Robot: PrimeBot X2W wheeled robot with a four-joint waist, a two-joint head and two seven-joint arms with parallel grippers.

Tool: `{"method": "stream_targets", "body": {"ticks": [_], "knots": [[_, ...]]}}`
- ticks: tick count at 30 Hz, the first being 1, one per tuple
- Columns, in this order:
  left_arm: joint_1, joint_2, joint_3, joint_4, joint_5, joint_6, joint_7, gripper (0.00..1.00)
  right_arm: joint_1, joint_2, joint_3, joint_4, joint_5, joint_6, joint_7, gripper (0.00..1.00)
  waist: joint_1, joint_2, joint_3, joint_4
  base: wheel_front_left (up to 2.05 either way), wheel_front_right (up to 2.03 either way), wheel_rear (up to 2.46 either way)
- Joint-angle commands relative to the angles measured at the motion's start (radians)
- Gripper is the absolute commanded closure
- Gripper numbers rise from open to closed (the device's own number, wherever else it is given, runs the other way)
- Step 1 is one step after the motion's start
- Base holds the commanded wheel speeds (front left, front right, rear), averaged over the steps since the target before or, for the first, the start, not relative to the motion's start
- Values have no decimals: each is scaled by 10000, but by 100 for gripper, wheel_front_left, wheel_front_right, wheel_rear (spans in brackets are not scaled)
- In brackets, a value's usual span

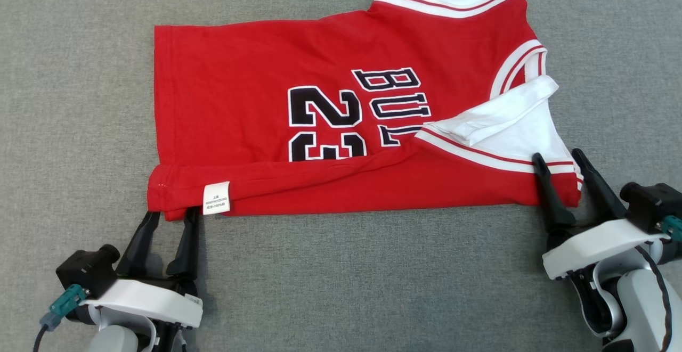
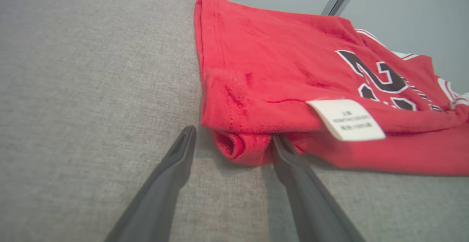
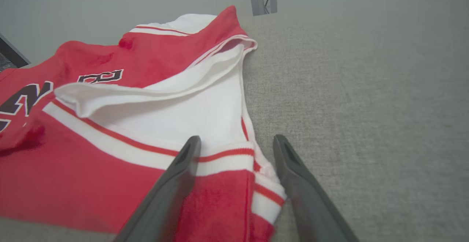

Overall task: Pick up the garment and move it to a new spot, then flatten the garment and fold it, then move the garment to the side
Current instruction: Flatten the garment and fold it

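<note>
Mid-fold on the grey cloth surface [image 1: 346, 277]: the red jersey [image 1: 256, 75] lies flat before me, its near edge turned over in a long band with the care label [image 1: 216, 198] showing. I have both claws spread wide. The left gripper [image 1: 171, 214] straddles the near hem corner, and the right gripper [image 1: 558, 156] straddles the near shoulder corner. Neither is pinching cloth. By my reading, the next move calls for closing on both corners together, then tugging briefly to straighten that edge and letting go.

Left tool [image 1: 173, 212] and right tool [image 1: 557, 154] each stand with fingers spread.
</note>
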State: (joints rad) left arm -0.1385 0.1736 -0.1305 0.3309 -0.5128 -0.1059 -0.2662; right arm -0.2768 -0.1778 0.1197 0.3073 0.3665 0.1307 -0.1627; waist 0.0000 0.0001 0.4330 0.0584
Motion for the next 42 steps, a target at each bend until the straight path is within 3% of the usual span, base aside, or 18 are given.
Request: {"method": "stream_targets", "body": {"ticks": [1,2,3,4,5,16,25,31,32,33,34,36,42], "knots": [[-133,106,-68,344,-130,-62,189,0,-112,-60,114,191,90,1,116,4,0,-1,21,-58,0,0,0],[-165,137,-140,444,-193,-83,276,0,-175,-73,221,277,188,1,207,50,0,-1,26,-81,0,0,0],[-204,155,-183,517,-305,-131,294,44,-230,-79,337,336,289,1,276,59,0,-1,27,-96,0,0,0],[-241,198,-231,562,-378,-144,308,91,-272,-114,400,376,326,1,287,100,0,-1,27,-103,0,0,0],[-228,249,-307,606,-453,-177,397,100,-278,-130,437,430,433,1,348,100,0,-1,22,-98,0,0,0],[616,909,-342,-906,-873,-110,1047,100,692,-208,287,-729,1280,-1,201,100,0,-1,-172,-113,0,0,0],[1945,1593,-68,-3260,-1220,534,2515,100,2869,370,-639,-2541,968,-1,414,100,0,-1,-501,-150,0,0,0],[2507,1818,73,-3955,-1404,892,3101,100,3729,844,-887,-2896,728,-1,650,100,0,-1,-723,-434,0,0,0],[2521,1804,37,-4008,-1418,902,3166,100,3719,913,-923,-2811,789,-1,706,89,0,-1,-745,-477,0,0,0],[2521,1804,37,-4008,-1418,902,3166,100,3719,913,-923,-2811,789,-1,706,89,0,-1,-745,-477,0,0,0],[2596,1728,-109,-4094,-1486,973,3406,6,3574,915,-964,-2702,556,-1,679,0,0,-1,-782,-535,0,0,0],[2618,1721,-131,-4134,-1507,994,3479,0,3461,940,-958,-2635,571,-1,686,0,0,-1,-809,-569,0,0,0],[2385,1544,212,-4693,-1395,1239,2811,0,2778,732,-1100,-2888,413,-1,363,0,0,-1,-968,-658,0,0,0]]}}
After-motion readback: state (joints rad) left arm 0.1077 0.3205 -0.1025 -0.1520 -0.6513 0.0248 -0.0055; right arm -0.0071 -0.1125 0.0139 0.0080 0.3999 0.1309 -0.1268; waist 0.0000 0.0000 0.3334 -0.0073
